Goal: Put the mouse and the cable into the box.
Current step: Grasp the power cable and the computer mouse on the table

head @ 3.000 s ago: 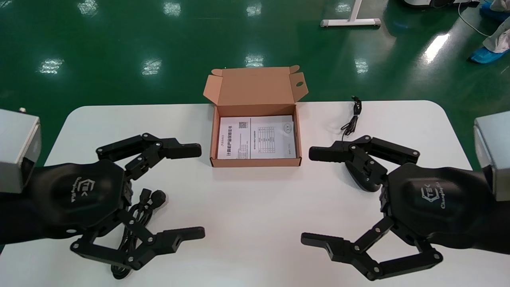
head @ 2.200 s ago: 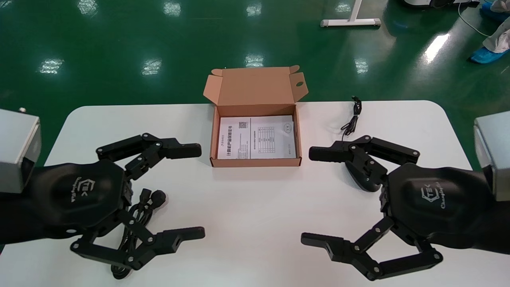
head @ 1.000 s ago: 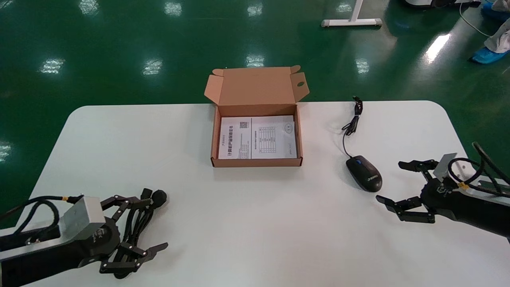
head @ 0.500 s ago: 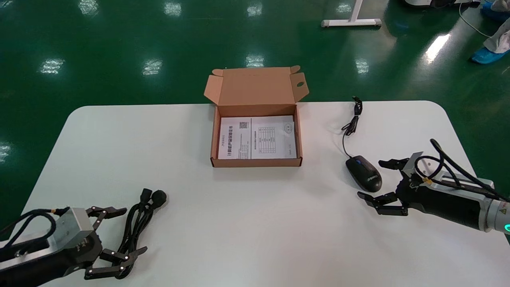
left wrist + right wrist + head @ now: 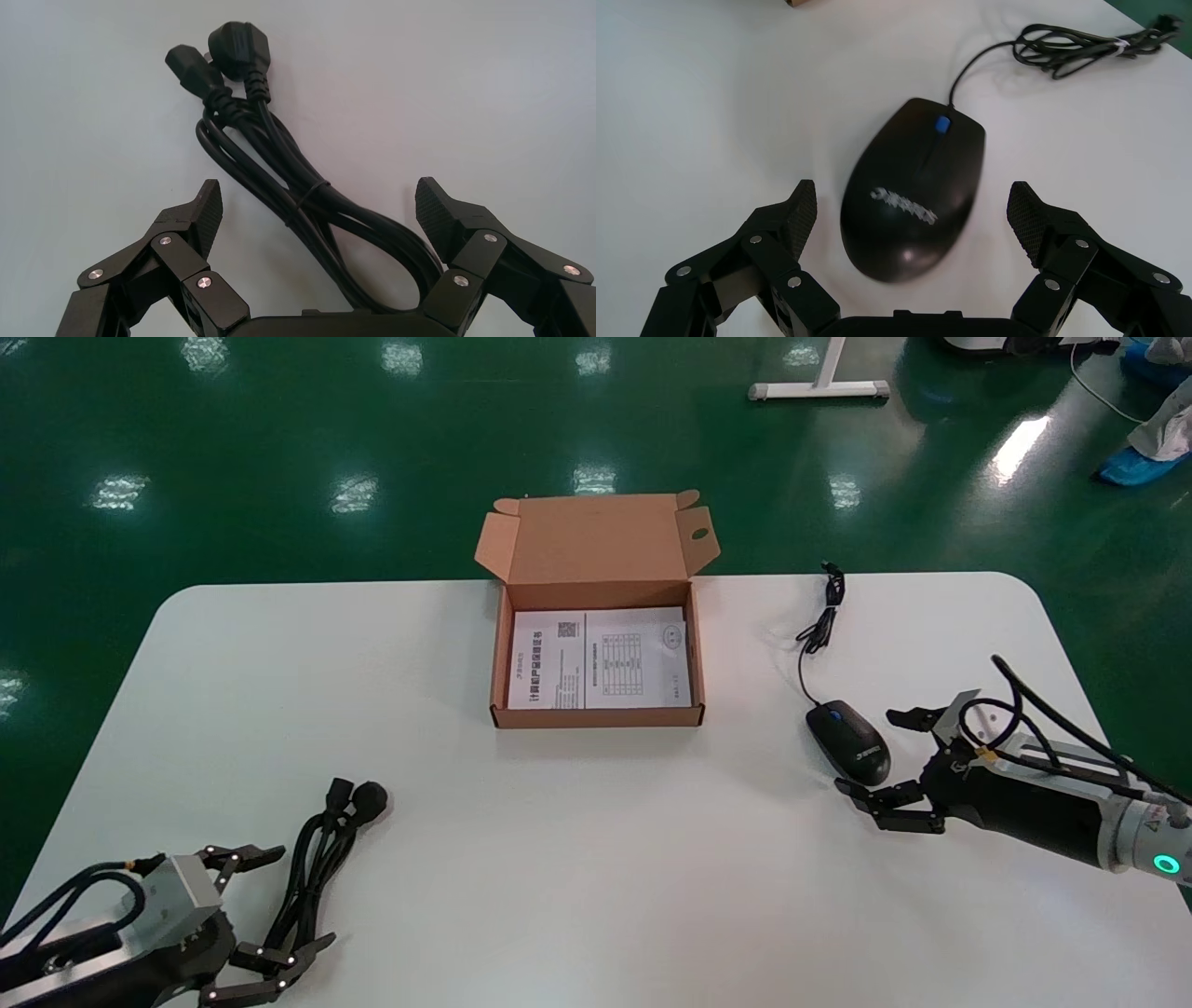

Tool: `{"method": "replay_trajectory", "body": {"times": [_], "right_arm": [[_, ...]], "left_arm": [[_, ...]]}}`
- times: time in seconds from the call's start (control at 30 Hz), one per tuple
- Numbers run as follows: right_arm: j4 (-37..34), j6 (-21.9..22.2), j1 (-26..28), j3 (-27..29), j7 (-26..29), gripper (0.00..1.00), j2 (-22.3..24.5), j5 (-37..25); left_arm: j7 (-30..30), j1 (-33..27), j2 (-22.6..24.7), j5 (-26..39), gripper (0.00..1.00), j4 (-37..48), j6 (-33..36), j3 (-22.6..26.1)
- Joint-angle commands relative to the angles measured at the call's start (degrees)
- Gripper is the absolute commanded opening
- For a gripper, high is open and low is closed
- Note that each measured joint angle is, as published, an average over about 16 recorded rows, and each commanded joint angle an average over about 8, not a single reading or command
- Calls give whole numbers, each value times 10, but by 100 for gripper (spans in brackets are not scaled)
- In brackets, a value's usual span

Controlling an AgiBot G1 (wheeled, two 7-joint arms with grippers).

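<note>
at the near right of the table (image 5: 596, 859), item one: right gripper (image 5: 866, 751) (image 5: 912, 207) is lying low over the surface, fingers spread wide and gripping nothing. its two fingers are flanking the near end of the mouse (image 5: 849, 754) (image 5: 912, 189), with a gap showing on each side in the right wrist view.

item two: mouse, black with a blue wheel, is sitting flat on the table to the right of the box (image 5: 596, 716). its thin cord (image 5: 819, 626) (image 5: 1081, 49) is running off toward the far edge and ending in a small tied bundle.

item three: left gripper (image 5: 304, 894) (image 5: 320, 200), at the near left corner, is likewise spread wide and gripping nothing. its fingers are straddling the near loop of the cable (image 5: 321, 845) (image 5: 295, 175); whether a finger is touching the loop cannot be told.

item four: cable, black, coiled and tied at the middle, is lying on the table with its two plugs (image 5: 225, 60) pointing away from the gripper.

item five: box, brown cardboard, is standing at the far middle of the table, lid folded back, with a printed sheet (image 5: 601, 658) lying flat inside. mouse and cable are both lying outside it.
</note>
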Motion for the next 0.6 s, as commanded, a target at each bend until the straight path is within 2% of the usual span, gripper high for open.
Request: {"method": "replay_trajectory", "body": {"times": [0.03,0.6], "right_arm": [[-11,1,4,0,-7,100,-6,0],[-81,32,25,5,-37,100,-36,5]], "left_arm": [[1,7,2,0,100,0,-10,-3],[16,49,12,-15,100,-1,-39,-19]]}}
